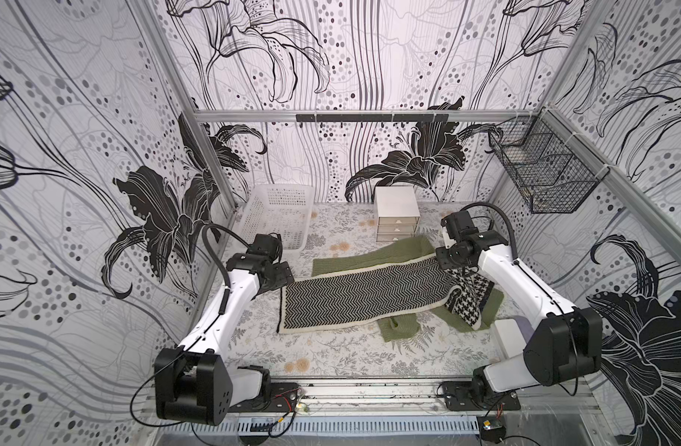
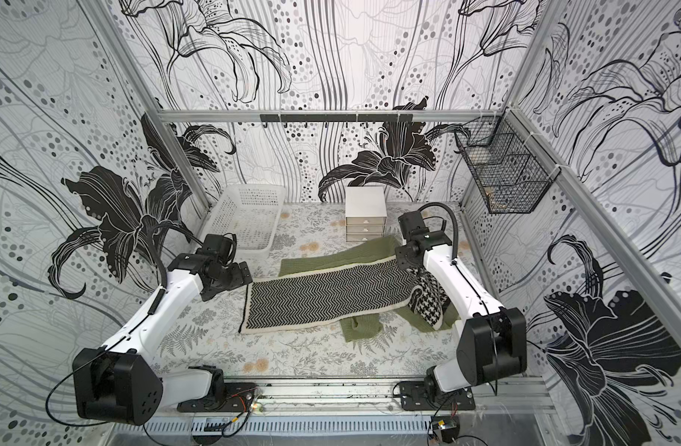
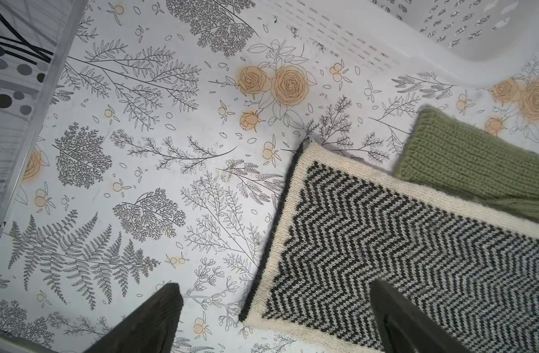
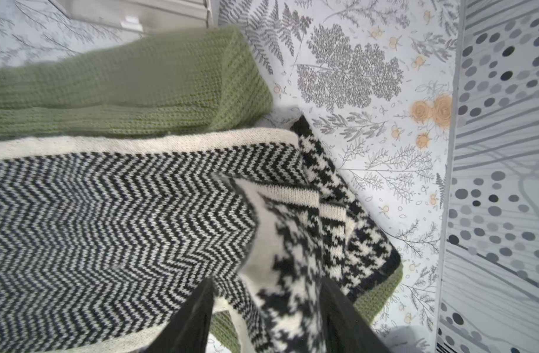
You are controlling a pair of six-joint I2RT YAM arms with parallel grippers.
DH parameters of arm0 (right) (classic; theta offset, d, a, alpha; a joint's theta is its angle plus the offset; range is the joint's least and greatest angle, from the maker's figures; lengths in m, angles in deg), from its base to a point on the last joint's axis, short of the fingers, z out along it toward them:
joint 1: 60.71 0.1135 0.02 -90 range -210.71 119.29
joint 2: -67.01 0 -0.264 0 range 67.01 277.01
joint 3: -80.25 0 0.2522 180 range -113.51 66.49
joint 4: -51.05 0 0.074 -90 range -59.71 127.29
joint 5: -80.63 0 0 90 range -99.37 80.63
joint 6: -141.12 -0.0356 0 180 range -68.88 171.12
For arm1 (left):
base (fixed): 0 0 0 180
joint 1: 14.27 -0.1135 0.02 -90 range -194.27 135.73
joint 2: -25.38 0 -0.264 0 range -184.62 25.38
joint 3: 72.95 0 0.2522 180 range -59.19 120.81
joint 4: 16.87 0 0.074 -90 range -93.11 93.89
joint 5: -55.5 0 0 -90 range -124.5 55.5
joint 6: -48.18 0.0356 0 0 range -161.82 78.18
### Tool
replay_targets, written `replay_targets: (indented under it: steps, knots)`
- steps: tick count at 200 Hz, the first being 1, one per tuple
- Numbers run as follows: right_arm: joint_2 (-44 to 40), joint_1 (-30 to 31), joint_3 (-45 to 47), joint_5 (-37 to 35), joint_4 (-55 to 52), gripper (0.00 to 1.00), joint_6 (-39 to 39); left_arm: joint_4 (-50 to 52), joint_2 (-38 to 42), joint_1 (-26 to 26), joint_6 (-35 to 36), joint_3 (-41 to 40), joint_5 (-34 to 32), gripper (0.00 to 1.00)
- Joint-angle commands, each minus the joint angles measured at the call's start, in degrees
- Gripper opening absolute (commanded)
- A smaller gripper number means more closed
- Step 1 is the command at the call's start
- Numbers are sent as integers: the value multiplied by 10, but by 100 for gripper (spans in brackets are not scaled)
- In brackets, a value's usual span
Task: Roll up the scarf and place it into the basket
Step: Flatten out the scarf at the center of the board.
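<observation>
The scarf (image 1: 362,297) (image 2: 323,299) is a black-and-white herringbone knit with a cream border, spread flat across the middle of the table. Its right end is folded over in a bunch showing a houndstooth side (image 1: 466,305) (image 4: 292,259). My left gripper (image 1: 281,276) (image 3: 274,318) hovers open over the scarf's left corner (image 3: 399,259), one finger above the table and one above the knit. My right gripper (image 1: 461,272) (image 4: 268,311) stands open astride the houndstooth fold, with the fabric loose between its fingers. The white perforated basket (image 1: 252,216) (image 2: 223,216) (image 3: 353,39) sits empty at the back left.
A green knit cloth (image 1: 369,256) (image 4: 124,85) lies under the scarf and sticks out behind and in front of it. A small white drawer unit (image 1: 396,212) stands at the back centre. A black wire basket (image 1: 543,170) hangs on the right wall.
</observation>
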Motion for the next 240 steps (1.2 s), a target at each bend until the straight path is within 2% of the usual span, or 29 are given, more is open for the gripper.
replay_targets:
  steps: [1, 21, 42, 67, 107, 115, 116, 122, 132, 144, 158, 172, 193, 209, 228, 237, 240]
  knots:
    - [-36, -71, 46, -12, 12, 61, -62, -25, -8, 7, 17, 6, 18, 99]
    - [-48, -169, 94, 63, 53, 60, -81, -28, -22, 16, 20, 12, 18, 99]
    - [-28, -217, 122, 84, 75, 60, -86, -35, -31, 22, 18, 14, 23, 99]
    - [-12, -241, 150, 100, 111, 59, -108, -40, -39, 26, 16, 15, 26, 99]
    - [-43, -269, 194, 187, 187, 57, -122, -46, -47, 27, 19, 7, 25, 99]
    - [-26, -269, 181, 205, 181, 50, -118, -49, -50, 27, 19, 6, 27, 99]
    - [-24, -269, 179, 205, 180, 45, -118, -49, -51, 27, 18, 6, 27, 99]
    - [-10, -269, 170, 214, 174, 32, -118, -51, -53, 27, 19, 7, 29, 99]
    - [1, -269, 163, 229, 174, 0, -120, -51, -56, 26, 19, 8, 31, 99]
    - [-24, -269, 173, 244, 185, 0, -135, -51, -54, 27, 20, 9, 30, 99]
    - [-93, -259, 188, 249, 183, 0, -163, -49, -51, 27, 22, 9, 24, 99]
    - [-172, -201, 173, 180, 141, 0, -183, -46, -51, 27, 23, 10, 22, 99]
    - [-230, -38, 127, 88, 95, 0, -230, -49, -44, 26, 20, 11, 25, 99]
    - [-200, 134, 86, 28, 98, 0, -275, -46, -31, 25, 17, 13, 22, 99]
    - [-106, 307, 28, 5, 142, 0, -319, -38, -16, 11, 19, 20, 12, 99]
    - [-66, 378, -11, -19, 148, 31, -332, -37, -14, 4, 22, 25, 15, 99]
    - [-58, 400, -21, -36, 148, 39, -332, -36, -15, 1, 23, 27, 16, 99]
